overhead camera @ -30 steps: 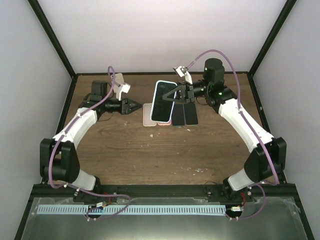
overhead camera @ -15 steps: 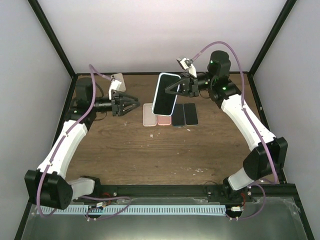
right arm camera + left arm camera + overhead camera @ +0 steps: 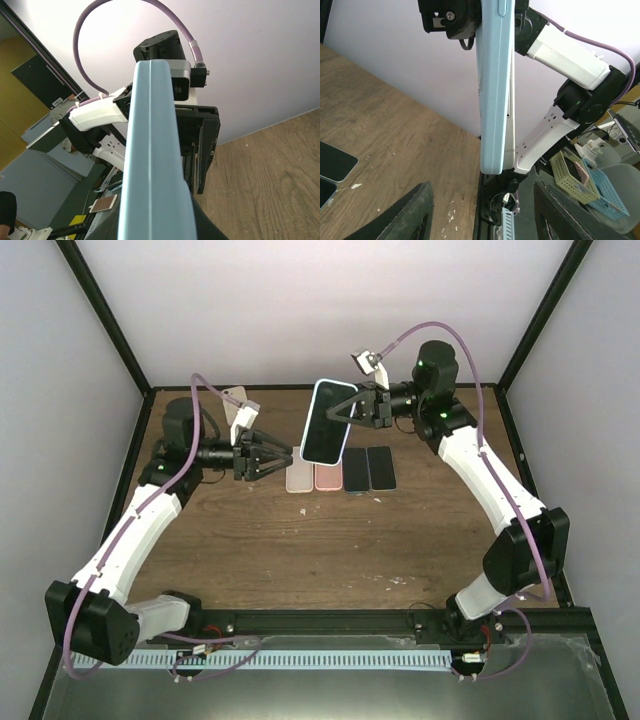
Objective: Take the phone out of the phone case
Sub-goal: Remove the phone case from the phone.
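Hardly begun. Pinched in the right gripper (image 3: 352,412), jaws nearly closed on one long edge: the phone (image 3: 326,426), seated whole in its pale blue case (image 3: 494,100), upright and raised off the table (image 3: 330,550). Nothing parted yet, as far as can be seen; no corner of the case peeled back. Left to do, by the look of it: take a second hold, pry the case off at a corner, draw the phone free.

Left gripper (image 3: 284,460) about half open and empty. Aimed at the phone from the side opposite the right gripper, near but not touching. From the left wrist, lower end of the case dead ahead, in line with the gap between the two fingers (image 3: 415,212).

Below and just past the left fingertips, flat on the table in a row: two pale phones or cases (image 3: 299,477), cannot tell which. Next to them, under the right gripper, two dark phones (image 3: 357,470). Probably no obstacle to work done in the air; worth minding in case of a drop.
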Motion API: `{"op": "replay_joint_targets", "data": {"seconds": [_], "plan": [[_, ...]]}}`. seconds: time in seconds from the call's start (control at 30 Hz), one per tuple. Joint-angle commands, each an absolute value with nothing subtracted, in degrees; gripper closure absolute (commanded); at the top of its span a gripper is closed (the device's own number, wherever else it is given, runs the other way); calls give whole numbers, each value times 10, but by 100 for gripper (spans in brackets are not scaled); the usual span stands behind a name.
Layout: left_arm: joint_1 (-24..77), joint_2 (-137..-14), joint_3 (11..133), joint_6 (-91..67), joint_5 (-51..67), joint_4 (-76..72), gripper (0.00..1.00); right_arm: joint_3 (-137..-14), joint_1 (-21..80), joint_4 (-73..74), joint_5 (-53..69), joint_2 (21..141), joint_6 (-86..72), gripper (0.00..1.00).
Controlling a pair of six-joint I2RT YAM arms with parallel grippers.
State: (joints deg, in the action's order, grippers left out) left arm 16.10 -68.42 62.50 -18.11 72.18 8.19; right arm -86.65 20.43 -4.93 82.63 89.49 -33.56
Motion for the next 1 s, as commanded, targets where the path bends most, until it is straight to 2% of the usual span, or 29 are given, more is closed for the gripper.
{"op": "replay_joint_targets", "data": {"seconds": [0.0,0.27,0.97], "plan": [[170,-690,628,-178,718,76,44,-889,202,-86,827,890,-355,99],[173,-698,630,-174,698,83,47,-882,209,-110,832,890,-375,99],[178,-708,620,-211,720,38,44,-878,223,-96,833,890,-353,99]]}}
